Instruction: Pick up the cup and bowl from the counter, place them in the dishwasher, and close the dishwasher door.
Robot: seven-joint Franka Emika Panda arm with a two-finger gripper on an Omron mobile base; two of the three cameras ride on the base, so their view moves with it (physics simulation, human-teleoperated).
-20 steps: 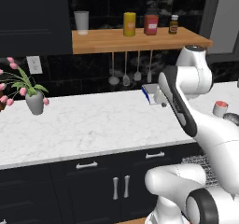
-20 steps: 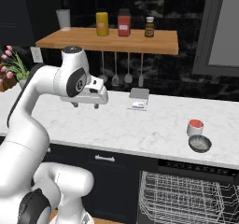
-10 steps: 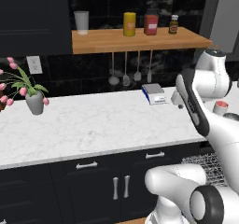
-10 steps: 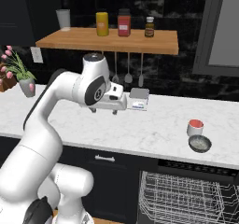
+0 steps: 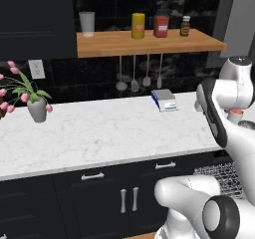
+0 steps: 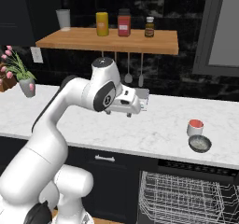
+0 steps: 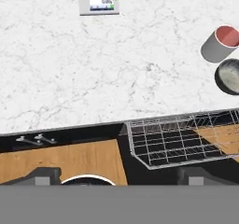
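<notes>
Arm is up over the worktop [image 6: 154, 129], hand roughly mid-counter. Gripper [image 6: 142, 101] sits near the small scale [image 7: 98, 1] at the back, well short of the targets. Fingers [image 7: 44, 175] are spread wide with nothing between them; nothing grasped.

Cup [image 6: 195, 126], grey with a red inside, stands upright toward the right end of the worktop. Bowl [image 6: 200, 143], dark and shallow, sits just in front of it, close enough that they may be touching; can't tell from these angles. In the hand view both lie off to the right edge, so the hand isn't lined up on either.

Dishwasher [image 6: 186, 195] is directly below that end. Its wire rack [image 7: 182, 139] is pulled out past the worktop edge, which makes for a short drop from pick to place. I don't see the door panel clearly here.

My read: approach phase, first pick not started. Wide fingers make sense for the cup's round body. Cup looks like the easier first grab. The bowl crowds it at the front, so coming in from above or from the rear side is safer than across the bowl.
</notes>
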